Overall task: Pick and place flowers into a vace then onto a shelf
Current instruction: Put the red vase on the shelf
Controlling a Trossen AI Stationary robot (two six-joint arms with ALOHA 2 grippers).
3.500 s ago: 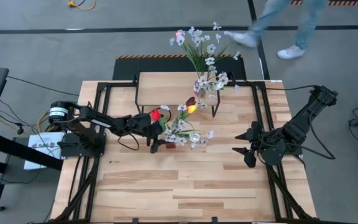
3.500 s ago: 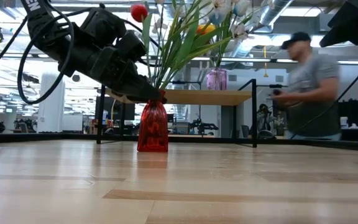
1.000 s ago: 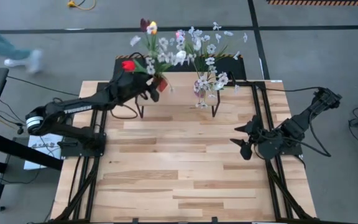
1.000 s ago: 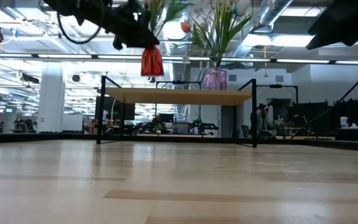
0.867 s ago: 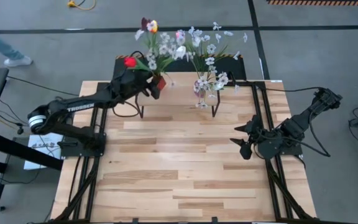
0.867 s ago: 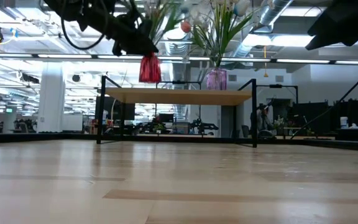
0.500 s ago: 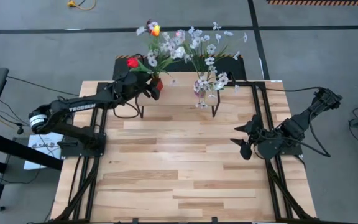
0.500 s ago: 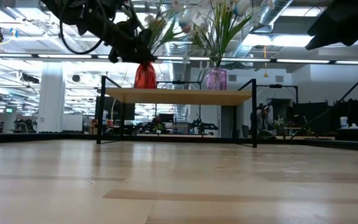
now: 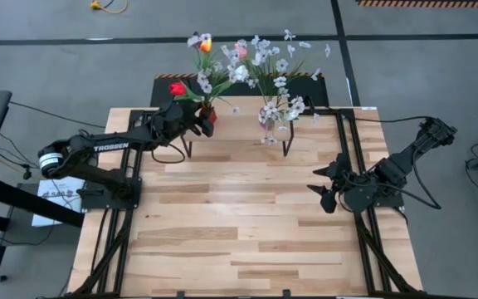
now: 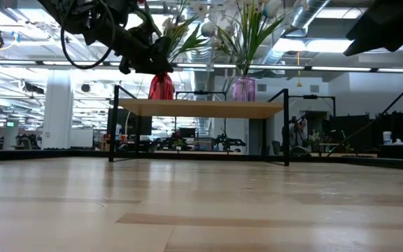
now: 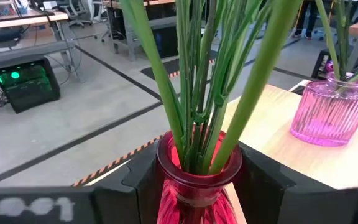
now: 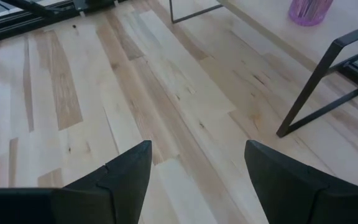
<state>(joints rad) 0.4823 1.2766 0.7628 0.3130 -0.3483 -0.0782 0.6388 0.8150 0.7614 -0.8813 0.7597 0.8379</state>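
A red glass vase (image 10: 161,86) with green-stemmed flowers (image 9: 205,65), one a red tulip (image 9: 178,88), stands upright at the left end of the shelf (image 10: 201,108). My left gripper (image 11: 197,186) is shut on the vase's neck. A pink vase (image 10: 243,89) with white blossoms (image 9: 276,62) stands on its base on the shelf's right half. My right gripper (image 9: 322,187) hangs open over the table's right side, nothing between its fingers (image 12: 129,171). My left gripper pinches the red vase's neck just under the rim (image 11: 197,177) between its two fingers (image 11: 143,186), one on each side. The fingers come nearly level from the table's left. The vase is upright with its base (image 10: 161,98) at the shelf board; whether it rests there I cannot tell.
The shelf's dark metal legs (image 12: 316,93) stand on the wooden table (image 9: 239,241) at its far side. The pink vase (image 11: 331,112) is a short way to the right of the red one. Black frame rails (image 9: 363,241) run along the table's sides.
My left gripper has come up with the red vase, from down near the table top to the level of the shelf board at its left end. The vase, upright before, is still upright, and the flowers have come up with it. The grip has closed on the neck.
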